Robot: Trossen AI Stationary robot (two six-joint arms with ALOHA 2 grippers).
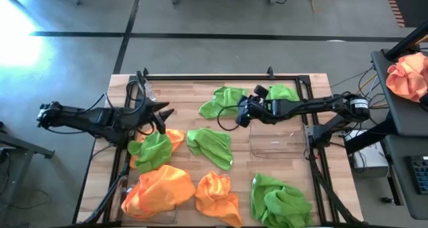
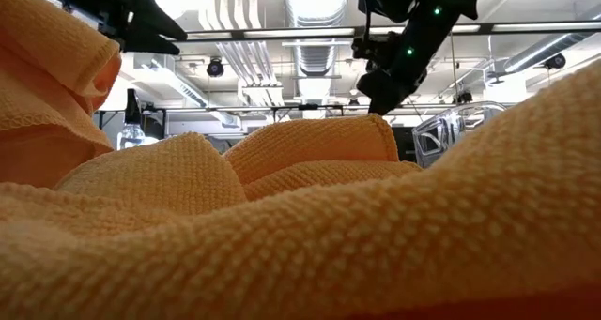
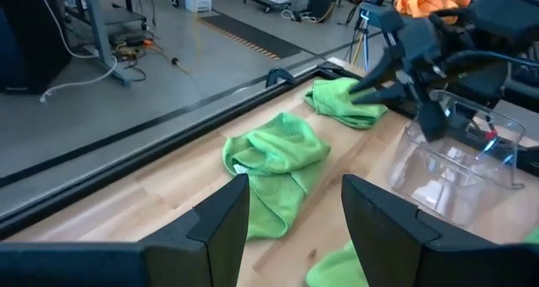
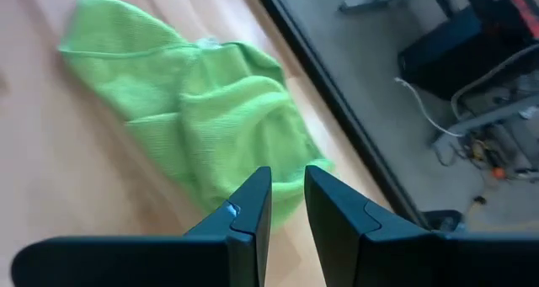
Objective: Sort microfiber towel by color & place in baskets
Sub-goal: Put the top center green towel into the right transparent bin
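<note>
Several lime green towels and orange towels lie spread on the wooden table. One green towel (image 1: pixel 224 101) (image 4: pixel 194 127) (image 3: pixel 274 156) lies flat near the far edge, another (image 1: pixel 284 92) to its right. My right gripper (image 1: pixel 239 118) (image 4: pixel 286 211) hovers well above the table by the first one's right side, fingers slightly apart, empty. My left gripper (image 1: pixel 167 113) (image 3: pixel 295 228) hangs open and empty over the table's left part, pointing toward the right arm. A see-through basket (image 1: pixel 277 142) (image 3: pixel 455 165) stands at the right. Orange towels (image 1: pixel 160 188) (image 2: pixel 300 226) lie at the near edge.
More green towels lie at the middle (image 1: pixel 210 146), left (image 1: pixel 152 150) and near right (image 1: pixel 281 200); an orange one (image 1: pixel 217 198) lies at the near middle. A black rail (image 1: pixel 207 76) runs along the far edge. A peach cloth (image 1: pixel 408 77) sits on a stand off the table's right.
</note>
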